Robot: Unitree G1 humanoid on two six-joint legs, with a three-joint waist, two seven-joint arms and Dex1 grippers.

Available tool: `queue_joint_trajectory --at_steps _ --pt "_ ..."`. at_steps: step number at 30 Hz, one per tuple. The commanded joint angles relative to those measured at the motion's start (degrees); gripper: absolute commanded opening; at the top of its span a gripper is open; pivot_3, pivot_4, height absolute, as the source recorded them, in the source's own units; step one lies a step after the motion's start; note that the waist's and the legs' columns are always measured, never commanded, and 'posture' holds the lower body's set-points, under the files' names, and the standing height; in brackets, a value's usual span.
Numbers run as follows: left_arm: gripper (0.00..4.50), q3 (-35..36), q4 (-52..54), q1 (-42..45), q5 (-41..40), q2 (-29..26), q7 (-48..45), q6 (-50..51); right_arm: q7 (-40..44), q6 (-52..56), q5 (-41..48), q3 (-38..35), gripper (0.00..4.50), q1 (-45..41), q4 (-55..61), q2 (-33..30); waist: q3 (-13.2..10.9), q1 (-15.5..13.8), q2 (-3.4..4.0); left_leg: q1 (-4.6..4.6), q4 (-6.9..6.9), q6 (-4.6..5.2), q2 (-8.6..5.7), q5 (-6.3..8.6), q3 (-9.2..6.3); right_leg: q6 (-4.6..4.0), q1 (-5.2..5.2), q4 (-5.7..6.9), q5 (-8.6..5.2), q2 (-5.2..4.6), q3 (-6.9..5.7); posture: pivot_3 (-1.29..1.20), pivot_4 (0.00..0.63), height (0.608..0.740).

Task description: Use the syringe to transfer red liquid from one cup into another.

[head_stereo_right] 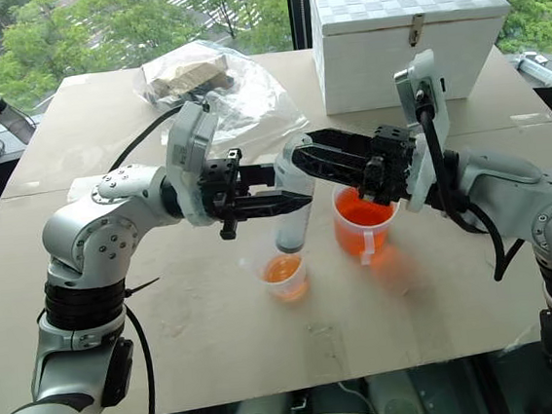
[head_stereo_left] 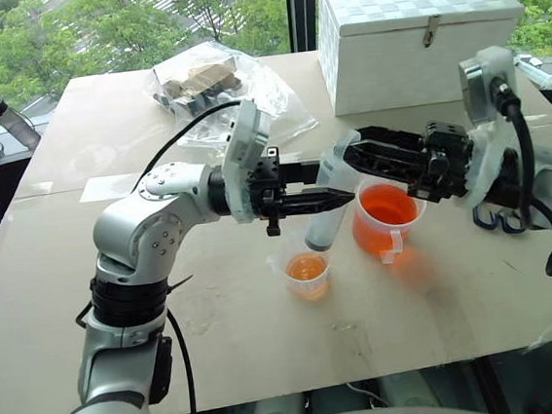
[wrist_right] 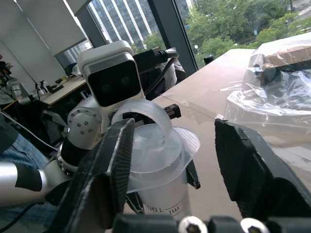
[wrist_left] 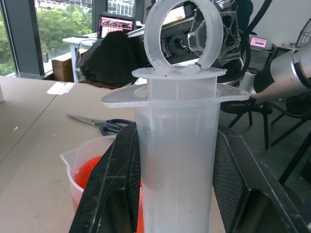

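Note:
My left gripper [head_stereo_left: 339, 199] is shut on the barrel of the syringe [head_stereo_left: 328, 217] and holds it almost upright, tip down, just above the small cup [head_stereo_left: 308, 272]. That cup holds a shallow layer of red liquid [head_stereo_left: 306, 266]. To its right stands the handled beaker [head_stereo_left: 387, 218], bright orange inside. My right gripper [head_stereo_left: 354, 152] reaches in from the right and stands open, its fingers [wrist_right: 109, 170] on either side of the plunger's ring [wrist_right: 155, 145]. The plunger sits pushed down to the barrel's flange [wrist_left: 177, 94], and the barrel looks pale.
A white box [head_stereo_left: 416, 32] stands at the back right. A crumpled clear plastic bag [head_stereo_left: 215, 86] lies at the back centre. Blue-handled scissors [head_stereo_left: 497, 217] lie right of the beaker. A dark bottle [head_stereo_left: 8, 120] stands off the table's far left corner.

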State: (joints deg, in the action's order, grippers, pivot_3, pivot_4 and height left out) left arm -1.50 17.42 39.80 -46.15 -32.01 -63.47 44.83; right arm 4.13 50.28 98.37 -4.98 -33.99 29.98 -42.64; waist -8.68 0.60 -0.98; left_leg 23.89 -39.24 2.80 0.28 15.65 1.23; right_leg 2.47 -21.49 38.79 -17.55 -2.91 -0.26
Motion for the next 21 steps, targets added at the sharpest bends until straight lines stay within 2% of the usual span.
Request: queue_joint_trajectory --at_steps 1,8,13,16,21 --pt "1.41 2.59 2.10 1.55 -1.75 -0.61 1.12 -0.57 1.19 -0.41 6.08 -2.74 2.92 0.59 1.11 -1.86 0.00 -0.01 0.00 0.00 0.00 0.00 0.00 0.00 0.00 0.00 0.00 0.00 0.00 0.00 0.00 0.00 0.150 0.740" --pt "1.41 6.56 2.86 2.90 -5.91 -3.85 4.72 3.65 8.42 0.43 9.14 -9.80 2.92 5.17 -2.42 -6.94 -0.02 -0.01 -0.02 0.01 0.01 0.01 0.00 0.01 -0.01 0.00 0.01 -0.03 0.00 0.00 -0.02 0.00 0.150 0.740" --pt "1.41 10.80 1.96 4.74 -9.20 -8.56 9.14 8.69 12.41 1.39 5.60 -15.29 2.92 11.09 -5.94 -10.68 -0.02 -0.03 -0.02 0.01 0.03 0.02 0.00 0.01 -0.01 0.00 0.02 -0.04 0.00 0.00 -0.01 0.00 0.150 0.740" --pt "1.41 11.35 -0.79 4.61 -6.65 -15.01 11.08 12.78 14.52 2.08 2.14 -17.39 2.92 14.81 -7.29 -12.27 -0.02 -0.03 -0.03 0.01 0.03 0.02 0.00 0.01 0.01 0.00 0.02 -0.03 0.00 0.01 0.00 0.00 0.150 0.740" --pt "1.41 9.46 -4.33 1.45 -2.56 -22.07 12.60 16.39 16.80 3.20 -2.14 -18.49 2.92 19.16 -7.55 -13.32 -0.03 0.07 -0.02 -0.01 0.07 0.01 0.00 0.01 0.01 0.01 0.00 -0.02 0.00 0.04 0.02 0.00 0.150 0.740"
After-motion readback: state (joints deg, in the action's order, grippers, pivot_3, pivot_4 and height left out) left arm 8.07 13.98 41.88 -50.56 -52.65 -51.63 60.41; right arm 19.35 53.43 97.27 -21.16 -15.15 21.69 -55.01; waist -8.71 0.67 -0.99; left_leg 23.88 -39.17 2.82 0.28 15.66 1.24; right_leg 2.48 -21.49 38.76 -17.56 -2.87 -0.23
